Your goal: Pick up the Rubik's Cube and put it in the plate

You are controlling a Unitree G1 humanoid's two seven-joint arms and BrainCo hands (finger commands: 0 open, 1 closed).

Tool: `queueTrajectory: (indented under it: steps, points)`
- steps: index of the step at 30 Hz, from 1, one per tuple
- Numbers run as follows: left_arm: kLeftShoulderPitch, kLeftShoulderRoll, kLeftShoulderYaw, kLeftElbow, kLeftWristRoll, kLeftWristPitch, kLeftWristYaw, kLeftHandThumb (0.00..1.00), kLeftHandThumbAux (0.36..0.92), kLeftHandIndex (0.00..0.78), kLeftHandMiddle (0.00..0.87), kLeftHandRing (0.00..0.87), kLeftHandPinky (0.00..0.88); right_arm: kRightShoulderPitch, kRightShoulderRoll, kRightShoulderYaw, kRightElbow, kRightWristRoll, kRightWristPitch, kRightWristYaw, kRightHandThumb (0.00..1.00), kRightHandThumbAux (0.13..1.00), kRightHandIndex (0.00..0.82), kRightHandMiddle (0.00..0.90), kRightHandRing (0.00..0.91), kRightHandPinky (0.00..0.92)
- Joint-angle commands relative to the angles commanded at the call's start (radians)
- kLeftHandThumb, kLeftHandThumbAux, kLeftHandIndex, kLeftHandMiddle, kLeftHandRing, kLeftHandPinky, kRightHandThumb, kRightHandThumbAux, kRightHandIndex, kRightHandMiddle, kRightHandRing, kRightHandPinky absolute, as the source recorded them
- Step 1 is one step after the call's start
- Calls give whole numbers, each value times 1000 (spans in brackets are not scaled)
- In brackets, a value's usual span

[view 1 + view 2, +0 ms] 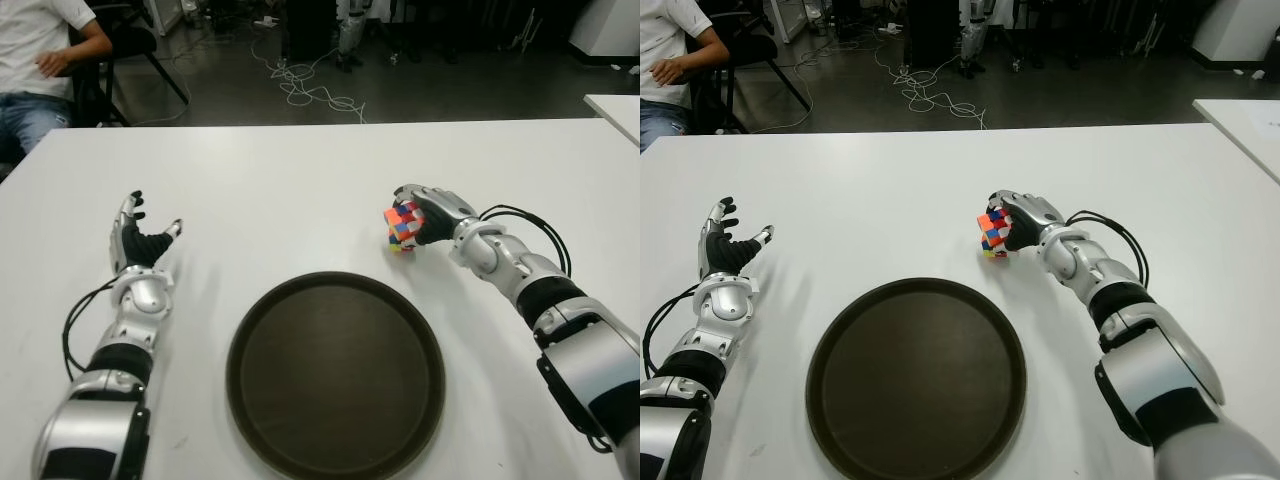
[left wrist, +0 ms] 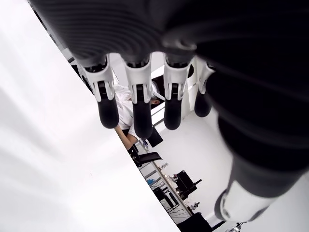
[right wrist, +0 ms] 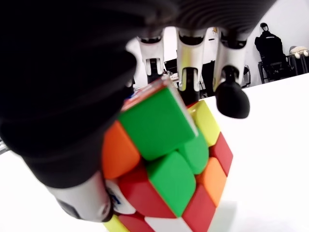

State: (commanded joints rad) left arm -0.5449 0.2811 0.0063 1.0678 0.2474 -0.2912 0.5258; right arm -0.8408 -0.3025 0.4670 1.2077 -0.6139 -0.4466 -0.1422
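Beyond plate (image 1: 335, 375) — right hand (image 1: 428, 216) grips Rubik's Cube (image 1: 401, 226).

Close view from the wrist of the right hand (image 3: 145, 96), its dark palm filling the upper left. Its fingers (image 3: 231, 99) curl over a Rubik's Cube (image 3: 166, 169) showing green, red, orange and yellow squares, with the thumb against the cube's near side. A white table (image 3: 275, 159) lies beneath; dim room shapes sit far behind.
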Motion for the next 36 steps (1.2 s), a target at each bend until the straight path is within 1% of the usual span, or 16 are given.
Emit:
queueTrajectory:
  steps: [5,10,14,19,21,23,24,25,26,29,33,36]
  points:
    - [0,-1,0,-4,-1,6,-1,275,758,111,182,193,233,0,2,-23,-5,22,3,13,181,846,580,754,779,778]
    - [-1,1,-1,-3,0,2,-1,286,764,115,198,217,269,4,4,-86,-12,86,-9,17,170,835,588,757,781,777]
    - [-1,2,0,0,0,-7,-3,295,772,118,200,221,272,11,-1,-144,-23,147,-23,17,163,822,602,767,790,784]
    - [1,5,-2,1,1,-13,-3,298,772,117,185,208,267,23,-9,-199,-48,202,-45,14,116,804,605,777,801,793]
    - [-2,6,-2,5,2,-14,-4,295,768,112,175,196,253,58,-4,-298,-95,317,-125,35,115,805,629,789,809,799]
    - [-3,7,-1,7,1,-15,-5,292,766,111,174,190,244,88,4,-364,-137,402,-176,66,131,802,642,797,816,805]
    - [-3,7,-1,7,0,-15,-6,289,765,113,176,189,245,97,7,-379,-152,425,-186,80,149,794,646,806,824,813]
    - [-3,8,0,7,0,-16,-7,287,765,113,176,189,245,105,13,-397,-167,455,-190,104,155,791,648,808,827,816]
    - [-3,8,0,8,0,-16,-8,284,764,113,176,189,242,111,17,-410,-179,475,-192,122,183,786,646,814,833,819]
    - [-3,9,-1,8,0,-13,-9,278,762,113,175,187,236,123,31,-449,-208,545,-181,191,228,778,644,822,839,823]
    - [-3,9,-1,5,0,-9,-11,277,760,115,178,188,231,139,39,-481,-252,600,-156,249,253,776,659,830,842,823]
    - [-4,9,-2,5,2,-4,-10,281,761,116,180,189,229,151,41,-497,-287,620,-131,271,258,780,672,830,839,821]
